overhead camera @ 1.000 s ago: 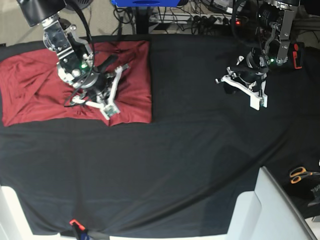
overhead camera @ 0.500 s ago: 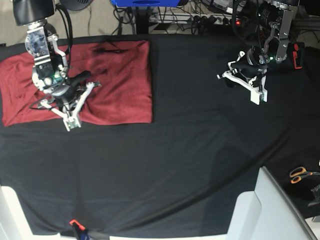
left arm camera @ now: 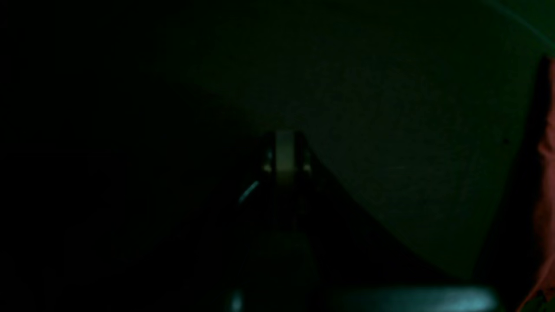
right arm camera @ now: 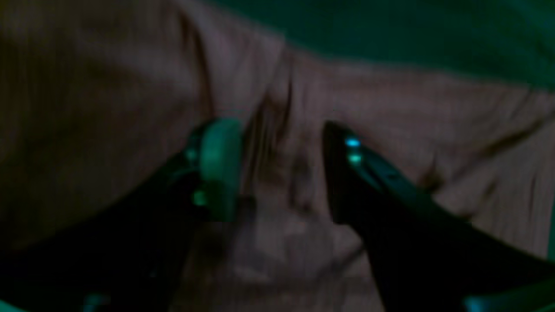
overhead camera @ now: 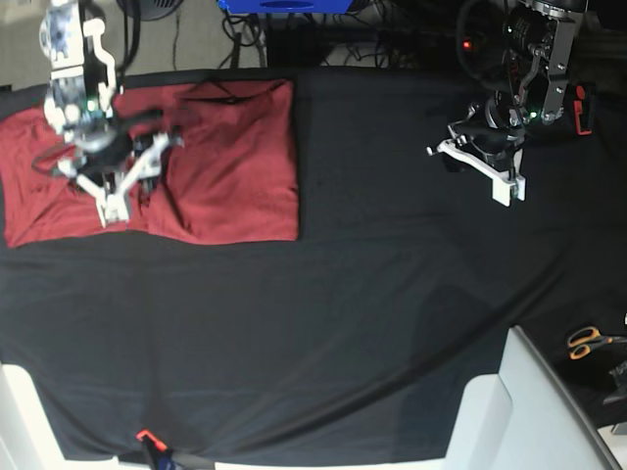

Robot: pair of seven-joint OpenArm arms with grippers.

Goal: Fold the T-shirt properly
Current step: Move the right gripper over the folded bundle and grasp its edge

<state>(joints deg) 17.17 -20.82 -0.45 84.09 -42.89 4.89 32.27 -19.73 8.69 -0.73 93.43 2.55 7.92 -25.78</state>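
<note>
The brick-red T-shirt (overhead camera: 225, 166) lies as a flat folded rectangle at the far left of the black tablecloth (overhead camera: 323, 323). My right gripper (overhead camera: 122, 201) hovers over the shirt's left half. In the right wrist view the right gripper (right arm camera: 282, 173) is open, its fingers apart, with wrinkled red T-shirt (right arm camera: 390, 108) cloth beneath them and nothing pinched. My left gripper (overhead camera: 502, 191) hangs above bare tablecloth at the far right, shut and empty. The left wrist view is very dark: the left gripper (left arm camera: 286, 151) shows fingers together, and a sliver of the T-shirt (left arm camera: 547, 173) shows at the right edge.
Orange-handled scissors (overhead camera: 588, 341) lie near the right edge. A pale grey panel (overhead camera: 529, 411) rises at the bottom right corner. Cables and a blue object (overhead camera: 284, 5) sit behind the table's far edge. A small red-tipped clip (overhead camera: 145, 436) sits at the front edge.
My right gripper swept left and toward the back across the shirt, then opened its fingers. The shirt is still creased. The left arm has barely moved.
</note>
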